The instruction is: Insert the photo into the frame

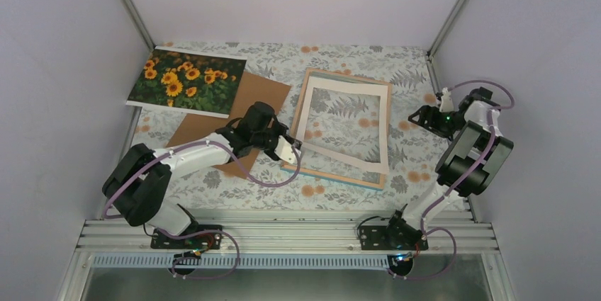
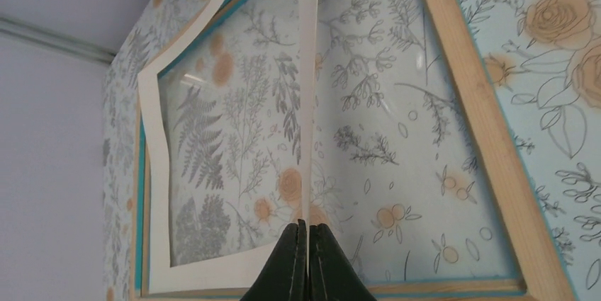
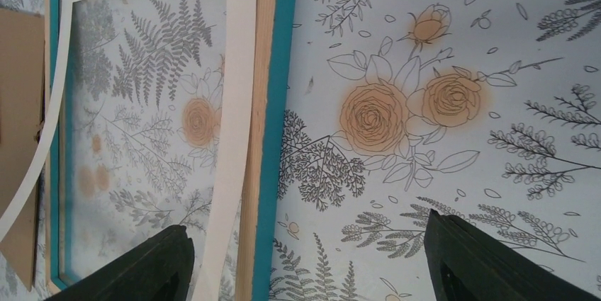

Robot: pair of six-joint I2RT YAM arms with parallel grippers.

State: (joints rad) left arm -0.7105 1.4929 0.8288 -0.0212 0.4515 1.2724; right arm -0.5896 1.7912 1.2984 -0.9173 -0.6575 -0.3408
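Observation:
The photo [image 1: 188, 81], sunflowers face up, lies at the far left of the table. The frame [image 1: 333, 175] lies flat at the centre, wood back up, with teal showing along its edges. It also shows in the left wrist view [image 2: 482, 138] and the right wrist view [image 3: 266, 103]. My left gripper [image 1: 289, 149] is shut on the near-left part of the cream mat [image 1: 344, 157] and holds it lifted and bowed over the frame. The mat passes edge-on between the jaws [image 2: 306, 226]. My right gripper [image 1: 418, 115] is open and empty, with its jaws [image 3: 305, 244] over the tablecloth just right of the frame.
The brown backing board [image 1: 248, 103] lies on the floral tablecloth between the photo and the frame, partly under my left arm. It shows at the left edge of the right wrist view [image 3: 18, 103]. White walls enclose the table on three sides.

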